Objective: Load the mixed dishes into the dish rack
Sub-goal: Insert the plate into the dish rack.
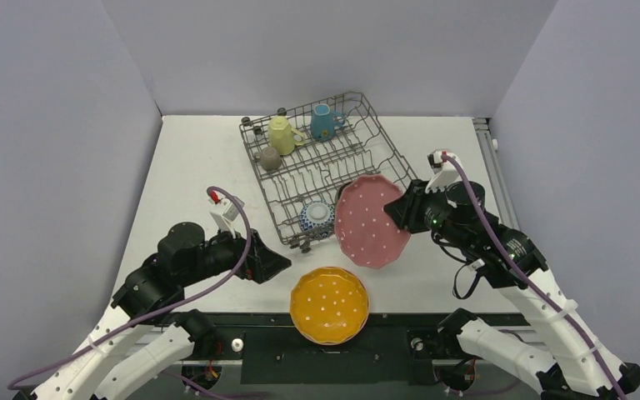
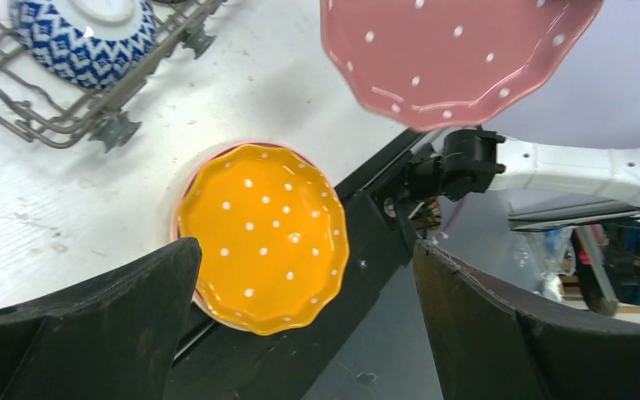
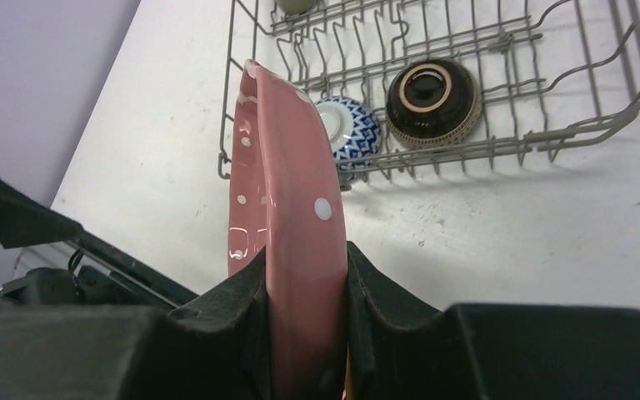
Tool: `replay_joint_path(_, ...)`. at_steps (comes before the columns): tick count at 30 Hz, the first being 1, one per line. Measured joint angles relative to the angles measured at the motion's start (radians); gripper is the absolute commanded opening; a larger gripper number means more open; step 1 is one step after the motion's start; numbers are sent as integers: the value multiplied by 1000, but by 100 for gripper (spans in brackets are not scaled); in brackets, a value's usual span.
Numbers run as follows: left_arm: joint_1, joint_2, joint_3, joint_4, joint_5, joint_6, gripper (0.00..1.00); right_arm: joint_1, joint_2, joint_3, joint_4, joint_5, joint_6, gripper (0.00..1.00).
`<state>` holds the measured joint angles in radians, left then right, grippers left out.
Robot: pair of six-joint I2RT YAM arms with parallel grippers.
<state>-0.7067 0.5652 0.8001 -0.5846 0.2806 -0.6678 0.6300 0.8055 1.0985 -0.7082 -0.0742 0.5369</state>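
Observation:
My right gripper (image 1: pixel 402 212) (image 3: pixel 307 292) is shut on the rim of the pink white-dotted plate (image 1: pixel 371 223) (image 3: pixel 287 167) (image 2: pixel 450 58). It holds the plate tilted above the table, by the near right corner of the dish rack (image 1: pixel 377 119) (image 3: pixel 550 133) (image 2: pixel 42 125). The orange plate (image 1: pixel 329 305) (image 2: pixel 262 233) lies flat at the table's near edge. My left gripper (image 1: pixel 279 265) (image 2: pixel 304 275) hangs open just left of it, holding nothing. In the rack are a pale-yellow mug (image 1: pixel 282 133), a light-blue mug (image 1: pixel 323 122), a small olive mug (image 1: pixel 270 158), a blue-white bowl (image 1: pixel 317 217) (image 3: pixel 352 125) (image 2: pixel 83 33) and a dark-brown bowl (image 3: pixel 432 100).
A black strip (image 1: pixel 267 321) runs along the table's near edge, and the orange plate overhangs it. A pale pink rim (image 2: pixel 175 225) shows under the orange plate's left side. Grey walls close in the left, back and right.

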Motion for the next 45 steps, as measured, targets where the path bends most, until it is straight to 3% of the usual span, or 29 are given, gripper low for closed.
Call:
replay_joint_path(9,2,-43,19,-97,-92,102,96,-46,183,190,-21,63,-97,0)
replay_joint_path(22,2,-90,-26,-105,-117,148,96,-81,438,376,14,253,-276,0)
replay_joint_path(45,3,-130,-84,-19,-37,209,96,-162,738,503,245,240,-592,0)
